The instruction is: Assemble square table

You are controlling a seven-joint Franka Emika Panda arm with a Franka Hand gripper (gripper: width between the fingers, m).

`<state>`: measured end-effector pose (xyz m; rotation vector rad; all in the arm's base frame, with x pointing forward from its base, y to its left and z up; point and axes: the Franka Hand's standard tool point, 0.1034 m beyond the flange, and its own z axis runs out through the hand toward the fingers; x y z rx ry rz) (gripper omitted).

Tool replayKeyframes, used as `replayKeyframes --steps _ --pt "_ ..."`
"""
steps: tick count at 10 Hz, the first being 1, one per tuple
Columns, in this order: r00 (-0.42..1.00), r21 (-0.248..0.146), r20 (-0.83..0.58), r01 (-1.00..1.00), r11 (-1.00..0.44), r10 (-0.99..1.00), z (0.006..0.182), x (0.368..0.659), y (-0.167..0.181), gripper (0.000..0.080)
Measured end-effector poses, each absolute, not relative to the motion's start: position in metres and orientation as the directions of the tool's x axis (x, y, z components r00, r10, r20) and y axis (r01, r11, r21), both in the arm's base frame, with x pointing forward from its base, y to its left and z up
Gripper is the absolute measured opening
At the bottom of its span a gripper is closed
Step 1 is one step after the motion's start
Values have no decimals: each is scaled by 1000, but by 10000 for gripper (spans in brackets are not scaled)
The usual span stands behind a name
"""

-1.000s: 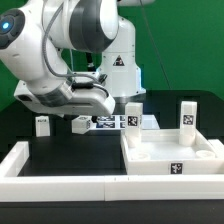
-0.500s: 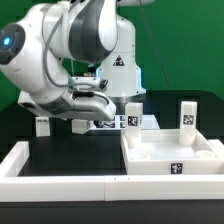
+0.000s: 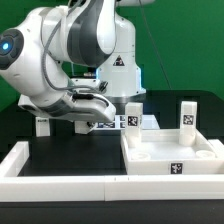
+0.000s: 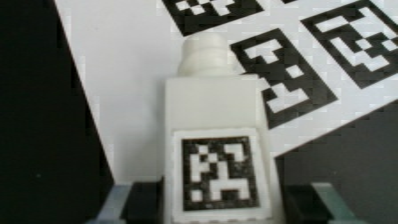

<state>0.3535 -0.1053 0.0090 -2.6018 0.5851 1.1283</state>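
Narrowed since a moment ago, jaws flank the tagged leg [image 4: 217, 120] dead centre, peg end pointing away over the marker board [image 4: 107, 70]; clamped or not, can't tell. Tabletop [image 3: 170, 168] sits well apart, exterior view's right.

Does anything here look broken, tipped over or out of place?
Nothing looks broken or spilled. One leg sits between the gripper's fingers, and two more legs stand upright on the table top.
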Motion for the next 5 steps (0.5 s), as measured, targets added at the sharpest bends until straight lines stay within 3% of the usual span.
replayKeyframes --steps 5 --pt "620 -64 -739 -453 -889 -263 9 353 -105 288"
